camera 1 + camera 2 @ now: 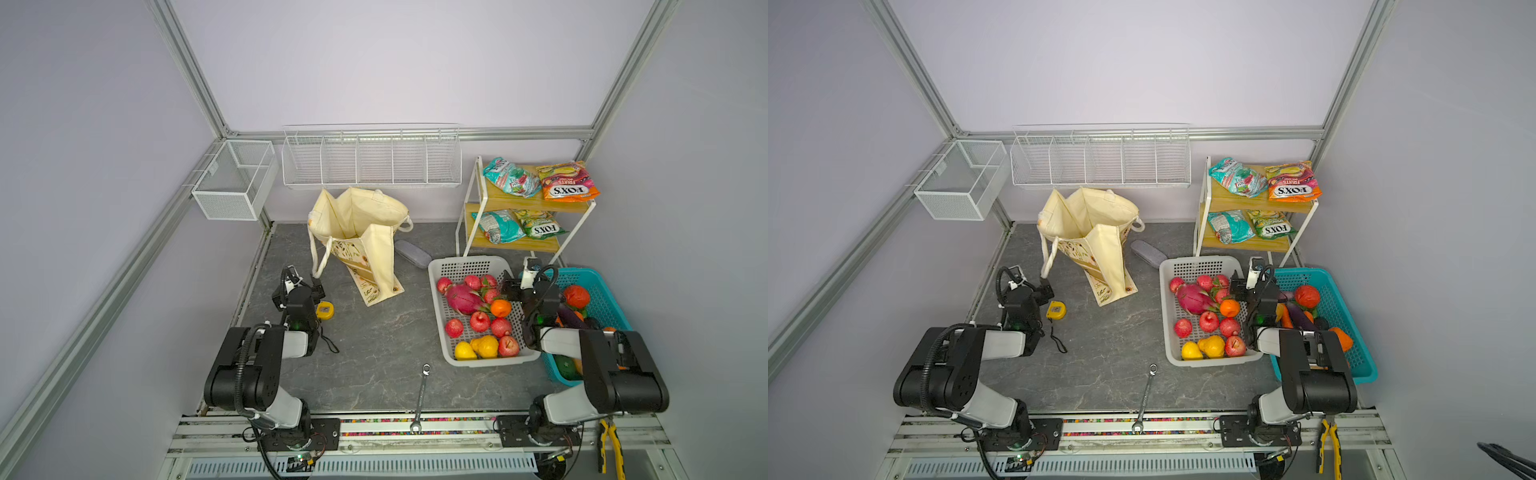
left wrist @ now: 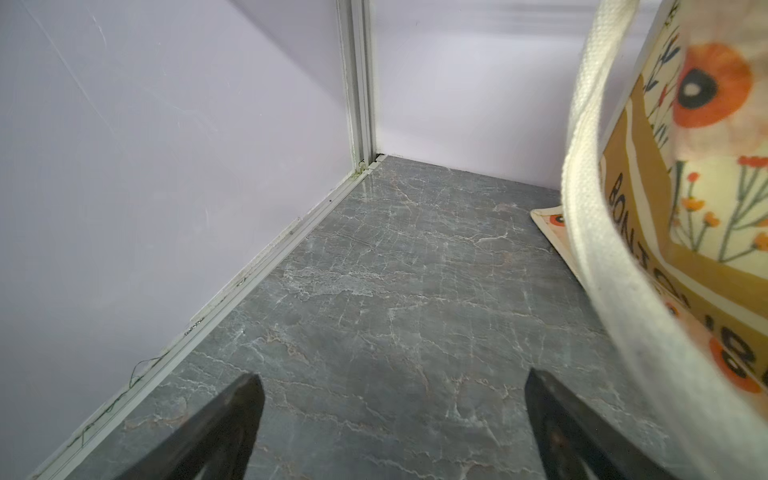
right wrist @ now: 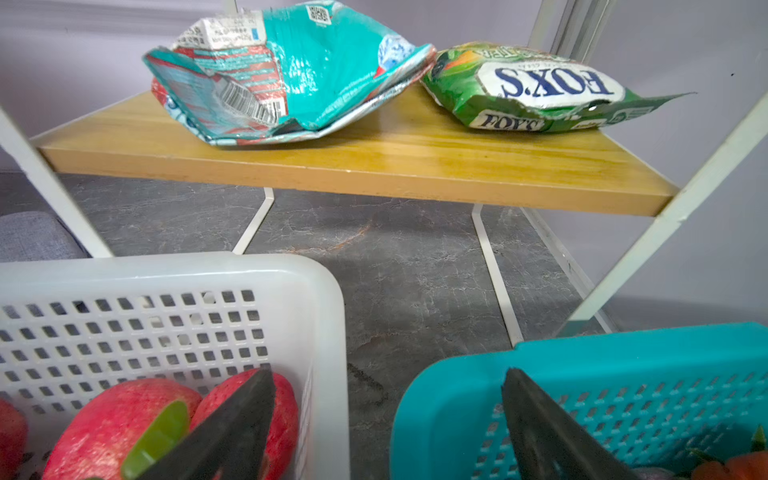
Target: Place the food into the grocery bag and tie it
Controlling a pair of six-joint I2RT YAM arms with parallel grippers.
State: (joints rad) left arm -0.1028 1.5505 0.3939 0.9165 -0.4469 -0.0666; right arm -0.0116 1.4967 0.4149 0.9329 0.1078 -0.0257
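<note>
The cream canvas grocery bag [image 1: 357, 232] stands slumped at the back left of the table with its mouth gaping. It looks soft and floppy, so I'd take it by the woven strap handle [image 2: 590, 208]. I can see nothing inside it.

The teal basket [image 1: 602, 286] holds an eggplant [image 1: 572, 318] and red and orange pieces. The grey basket [image 1: 469, 262] has a dragon fruit [image 1: 463, 298], red apples [image 1: 480, 321], an orange [image 1: 500, 308] and yellow fruit [image 1: 484, 347]. All of it looks light, firm and round, likely to roll.

The snack packets [image 3: 291, 70] on the shelf [image 3: 374, 162] look glossy and crinkly, probably slippery.

The left gripper [image 2: 392, 380] is spread wide and empty beside the bag's handle. The right gripper [image 3: 388, 374] is spread and empty over the gap between the two baskets.
</note>
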